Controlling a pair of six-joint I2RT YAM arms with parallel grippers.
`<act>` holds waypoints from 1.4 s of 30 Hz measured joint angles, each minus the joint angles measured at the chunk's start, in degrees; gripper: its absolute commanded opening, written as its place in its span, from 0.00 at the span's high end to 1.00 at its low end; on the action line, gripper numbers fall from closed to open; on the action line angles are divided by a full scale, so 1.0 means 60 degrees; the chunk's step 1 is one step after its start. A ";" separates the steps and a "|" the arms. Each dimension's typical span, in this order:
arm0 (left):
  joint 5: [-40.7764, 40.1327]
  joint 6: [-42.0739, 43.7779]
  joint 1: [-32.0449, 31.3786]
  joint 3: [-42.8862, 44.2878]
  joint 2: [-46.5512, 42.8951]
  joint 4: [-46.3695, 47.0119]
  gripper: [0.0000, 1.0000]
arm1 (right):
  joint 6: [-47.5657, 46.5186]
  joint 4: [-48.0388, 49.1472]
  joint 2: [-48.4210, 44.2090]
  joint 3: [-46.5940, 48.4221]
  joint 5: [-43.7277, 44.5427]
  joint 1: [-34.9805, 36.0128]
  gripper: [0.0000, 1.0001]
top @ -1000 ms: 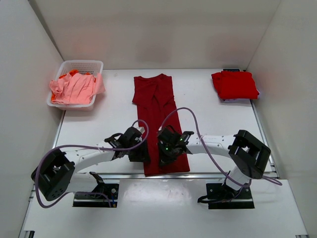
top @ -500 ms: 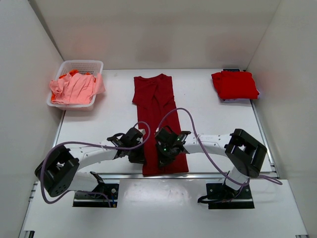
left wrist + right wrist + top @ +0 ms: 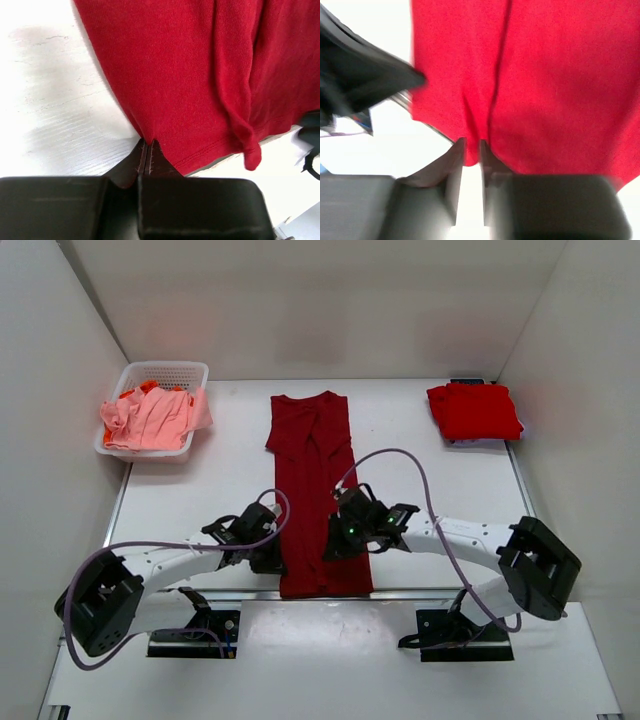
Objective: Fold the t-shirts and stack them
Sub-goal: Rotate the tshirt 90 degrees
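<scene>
I see the white basket (image 3: pixel 128 373) at the far left corner of the desk (image 3: pixel 190 500), holding a crumpled pink shirt (image 3: pixel 150 420) with an orange shirt (image 3: pixel 147 389) showing at its far side. A folded red shirt (image 3: pixel 473 410) lies at the far right. The maroon shirt (image 3: pixel 313 470) runs down the middle as a long strip, its hem at the near edge. My left fingers (image 3: pixel 148 151) are clenched on its left hem corner, and my right fingers (image 3: pixel 471 150) are empty above the shirt near the hem. White desk shows on either side of the strip
</scene>
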 measured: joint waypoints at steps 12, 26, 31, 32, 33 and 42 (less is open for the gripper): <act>0.0098 -0.0211 0.0404 -0.0510 -0.0659 0.0113 1.00 | -0.0954 0.1912 0.2273 0.2087 -0.0426 -0.0965 1.00; 0.0339 -0.0361 0.0823 -0.0936 -0.1144 0.0324 1.00 | -0.2106 0.1275 0.5468 0.4907 -0.0437 -0.0798 1.00; 0.0372 -0.0350 0.1184 -0.1169 -0.1537 0.0277 1.00 | -0.2237 0.0794 0.5552 0.4994 -0.0098 -0.0962 1.00; 0.0379 -0.0346 0.1224 -0.1202 -0.1581 0.0284 1.00 | -0.2233 0.0729 0.5552 0.5013 -0.0087 -0.0991 1.00; 0.0379 -0.0350 0.1260 -0.1217 -0.1617 0.0277 1.00 | -0.2237 0.0623 0.5552 0.5056 -0.0055 -0.1020 1.00; 0.0372 -0.0350 0.1377 -0.1322 -0.1716 0.0437 1.00 | -0.2419 -0.0379 0.5366 0.5231 0.0586 -0.1370 1.00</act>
